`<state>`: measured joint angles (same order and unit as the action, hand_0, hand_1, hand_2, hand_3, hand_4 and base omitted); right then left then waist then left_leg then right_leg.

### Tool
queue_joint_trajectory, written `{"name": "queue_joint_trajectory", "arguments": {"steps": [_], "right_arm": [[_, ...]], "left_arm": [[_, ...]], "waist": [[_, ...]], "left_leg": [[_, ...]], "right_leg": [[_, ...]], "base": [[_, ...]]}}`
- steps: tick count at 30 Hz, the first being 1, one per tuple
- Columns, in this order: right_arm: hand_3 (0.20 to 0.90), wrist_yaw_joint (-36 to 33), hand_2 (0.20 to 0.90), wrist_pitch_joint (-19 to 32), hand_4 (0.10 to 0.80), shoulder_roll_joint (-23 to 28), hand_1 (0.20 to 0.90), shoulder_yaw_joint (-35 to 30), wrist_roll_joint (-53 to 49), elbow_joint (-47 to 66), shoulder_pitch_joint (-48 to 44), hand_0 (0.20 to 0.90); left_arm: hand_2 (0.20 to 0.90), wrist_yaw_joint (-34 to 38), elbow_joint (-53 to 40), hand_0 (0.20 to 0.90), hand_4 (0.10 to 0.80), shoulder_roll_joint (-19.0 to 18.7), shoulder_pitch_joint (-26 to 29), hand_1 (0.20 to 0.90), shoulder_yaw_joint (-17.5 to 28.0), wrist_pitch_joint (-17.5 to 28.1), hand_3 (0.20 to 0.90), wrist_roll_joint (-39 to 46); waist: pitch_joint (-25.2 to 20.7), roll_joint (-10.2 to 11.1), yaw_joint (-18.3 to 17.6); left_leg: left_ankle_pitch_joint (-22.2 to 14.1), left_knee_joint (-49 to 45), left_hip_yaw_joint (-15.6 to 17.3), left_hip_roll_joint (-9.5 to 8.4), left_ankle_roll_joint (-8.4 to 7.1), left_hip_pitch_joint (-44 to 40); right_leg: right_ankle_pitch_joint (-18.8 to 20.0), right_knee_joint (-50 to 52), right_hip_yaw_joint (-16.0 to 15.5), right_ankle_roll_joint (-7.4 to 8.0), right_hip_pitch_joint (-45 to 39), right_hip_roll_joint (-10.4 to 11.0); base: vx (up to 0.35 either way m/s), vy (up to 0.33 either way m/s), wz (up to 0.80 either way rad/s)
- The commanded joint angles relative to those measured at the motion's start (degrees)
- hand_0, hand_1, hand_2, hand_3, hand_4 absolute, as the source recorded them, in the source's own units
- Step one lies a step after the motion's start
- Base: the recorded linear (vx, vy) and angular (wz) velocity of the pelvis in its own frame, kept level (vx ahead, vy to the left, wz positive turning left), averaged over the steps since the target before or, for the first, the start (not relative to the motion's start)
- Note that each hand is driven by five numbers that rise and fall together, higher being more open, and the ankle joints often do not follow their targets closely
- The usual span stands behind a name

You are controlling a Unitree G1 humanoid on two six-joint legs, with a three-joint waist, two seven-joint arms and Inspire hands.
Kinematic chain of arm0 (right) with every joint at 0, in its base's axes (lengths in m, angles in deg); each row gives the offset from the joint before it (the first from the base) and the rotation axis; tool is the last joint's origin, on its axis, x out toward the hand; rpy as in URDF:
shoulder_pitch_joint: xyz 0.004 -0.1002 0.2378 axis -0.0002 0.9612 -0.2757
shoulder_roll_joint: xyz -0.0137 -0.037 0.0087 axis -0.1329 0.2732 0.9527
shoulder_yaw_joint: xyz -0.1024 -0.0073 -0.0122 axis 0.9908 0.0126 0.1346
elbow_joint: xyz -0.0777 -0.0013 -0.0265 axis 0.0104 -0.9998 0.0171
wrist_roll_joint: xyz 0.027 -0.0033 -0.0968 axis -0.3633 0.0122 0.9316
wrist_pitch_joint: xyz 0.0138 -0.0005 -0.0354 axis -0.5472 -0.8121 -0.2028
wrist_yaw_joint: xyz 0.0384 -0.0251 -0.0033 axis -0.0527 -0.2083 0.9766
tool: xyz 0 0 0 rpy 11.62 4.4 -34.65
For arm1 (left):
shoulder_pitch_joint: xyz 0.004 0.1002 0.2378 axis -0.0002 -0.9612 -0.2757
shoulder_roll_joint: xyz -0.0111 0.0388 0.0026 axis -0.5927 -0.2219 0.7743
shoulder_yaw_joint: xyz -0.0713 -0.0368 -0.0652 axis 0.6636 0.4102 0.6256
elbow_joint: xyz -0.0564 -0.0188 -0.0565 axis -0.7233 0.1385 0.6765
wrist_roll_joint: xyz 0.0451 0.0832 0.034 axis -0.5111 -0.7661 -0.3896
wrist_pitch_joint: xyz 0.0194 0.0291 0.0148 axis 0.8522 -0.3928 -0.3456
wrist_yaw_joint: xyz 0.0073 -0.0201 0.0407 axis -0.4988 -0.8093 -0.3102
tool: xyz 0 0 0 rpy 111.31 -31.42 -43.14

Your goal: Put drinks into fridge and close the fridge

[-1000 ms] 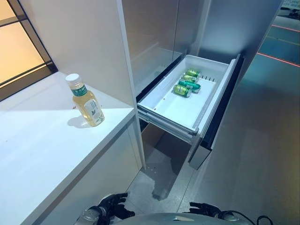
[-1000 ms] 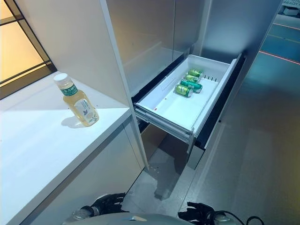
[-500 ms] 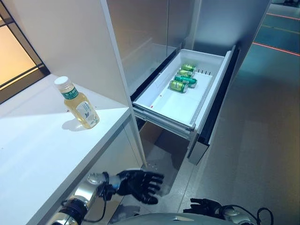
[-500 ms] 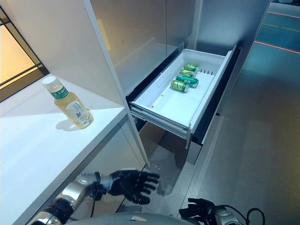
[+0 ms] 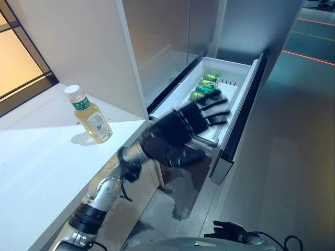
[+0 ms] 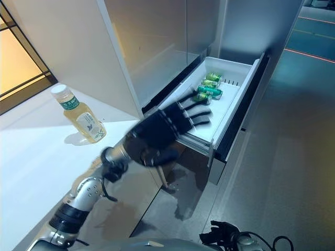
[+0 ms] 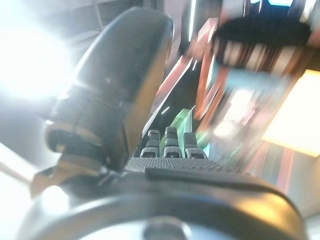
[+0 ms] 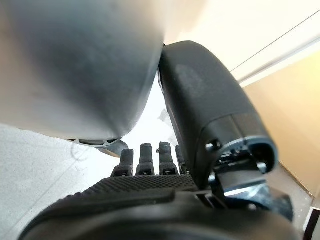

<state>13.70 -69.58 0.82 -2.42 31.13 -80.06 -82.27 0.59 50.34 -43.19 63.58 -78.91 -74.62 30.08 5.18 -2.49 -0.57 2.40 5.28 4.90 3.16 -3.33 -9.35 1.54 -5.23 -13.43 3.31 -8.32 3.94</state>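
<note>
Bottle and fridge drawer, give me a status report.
Left hand open, raised, empty. Right hand low, idle. Bottle upright on counter, untouched. Fridge drawer open, green cans inside. Nothing in the way.

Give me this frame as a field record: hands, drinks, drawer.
left hand: open, fingers spread, raised in the air in front of the drawer, holding nothing
right hand: low at the bottom edge of the eye views, holding nothing
bottle: upright on the counter, untouched
cans: green, lying on their sides in a row at the far end of the drawer
drawer: pulled open, white inside
task state: bottle not yet in the fridge, drawer not closed
</note>
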Motion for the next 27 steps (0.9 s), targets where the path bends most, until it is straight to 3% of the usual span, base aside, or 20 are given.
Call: {"name": "queue_joint_trajectory", "arguments": {"steps": [1, 3, 7, 8, 12, 23, 27], "right_arm": [[0.900, -1.3, 0.900, 1.9, 0.800, -2.4, 0.900, 3.7, 1.8, -2.0, 2.3, 0.900], [0.900, -1.7, 0.900, 2.4, 0.800, -2.8, 0.900, 3.8, 1.7, -2.3, 2.7, 0.900], [0.900, -2.4, 0.900, 3.3, 0.800, -3.4, 0.900, 4.1, 2.1, -3.0, 2.7, 0.900], [0.900, -2.8, 0.900, 3.3, 0.800, -3.5, 0.900, 4.6, 2.1, -3.2, 2.5, 0.900], [0.900, -2.9, 0.900, 3.2, 0.800, -3.5, 0.900, 5.0, 2.3, -3.0, 2.5, 0.900], [0.900, -1.5, 0.900, 1.8, 0.800, -2.4, 0.900, 4.3, 3.9, -1.9, 2.1, 0.900], [0.900, -1.2, 0.900, 1.2, 0.800, -2.1, 0.900, 3.9, 4.5, -1.3, 2.1, 0.900]], "left_arm": [[0.900, 19.8, -6.5, 0.900, 0.800, -2.2, 5.9, 0.900, 10.2, 25.2, 0.900, -15.2], [0.900, 28.8, -7.6, 0.900, 0.800, -2.7, 6.0, 0.900, 12.5, 29.6, 0.900, -25.7], [0.900, 39.8, -8.7, 0.900, 0.800, -3.3, 6.5, 0.900, 14.5, 32.8, 0.900, -37.7], [0.900, 44.2, -8.8, 0.900, 0.800, -3.5, 7.1, 0.900, 15.0, 33.1, 0.900, -42.4], [0.900, 50.1, -7.8, 0.900, 0.800, -4.5, 8.0, 0.900, 15.0, 31.0, 0.900, -47.4], [0.900, 55.7, -1.5, 0.900, 0.800, -6.6, 6.3, 0.900, 14.8, 23.6, 0.900, -47.0], [0.900, 58.3, 0.8, 0.900, 0.800, -6.3, 4.3, 0.900, 15.6, 23.0, 0.900, -47.4]], "waist": [[-2.6, 1.7, 1.2], [-2.9, 1.9, 1.5], [-3.1, 2.1, 1.8], [-3.2, 2.1, 1.9], [-3.2, 2.2, 1.9], [-3.1, 2.3, 2.2], [-2.9, 2.3, 2.4]], "left_leg": [[-6.4, -0.3, -2.0, -5.37, 4.85, 0.8], [-6.3, -0.3, -2.4, -5.44, 4.78, 0.9], [-6.3, -0.3, -2.8, -5.46, 4.77, 1.0], [-6.3, -0.3, -2.9, -5.40, 4.69, 0.9], [-6.3, -0.3, -3.1, -5.42, 4.66, 0.7], [-6.2, -0.3, -3.2, -5.44, 4.48, 0.4], [-6.2, -0.5, -3.4, -5.56, 4.52, 0.3]], "right_leg": [[-5.2, 3.5, 3.1, 0.14, 1.0, -3.7], [-5.4, 3.7, 2.9, -0.03, 1.1, -3.8], [-5.9, 4.1, 2.7, -0.30, 1.1, -3.8], [-6.1, 4.3, 2.7, -0.40, 1.1, -3.9], [-6.3, 4.6, 2.7, -0.47, 0.9, -3.9], [-6.6, 5.2, 2.6, -0.50, 0.5, -3.9], [-6.9, 5.6, 2.6, -0.59, 0.4, -3.9]], "base": [[0.000, 0.000, 0.00], [0.020, 0.006, 0.07], [0.010, 0.006, 0.16], [0.004, 0.010, 0.14], [0.003, 0.006, 0.05], [0.000, 0.000, 0.00], [0.000, 0.000, 0.00]]}}
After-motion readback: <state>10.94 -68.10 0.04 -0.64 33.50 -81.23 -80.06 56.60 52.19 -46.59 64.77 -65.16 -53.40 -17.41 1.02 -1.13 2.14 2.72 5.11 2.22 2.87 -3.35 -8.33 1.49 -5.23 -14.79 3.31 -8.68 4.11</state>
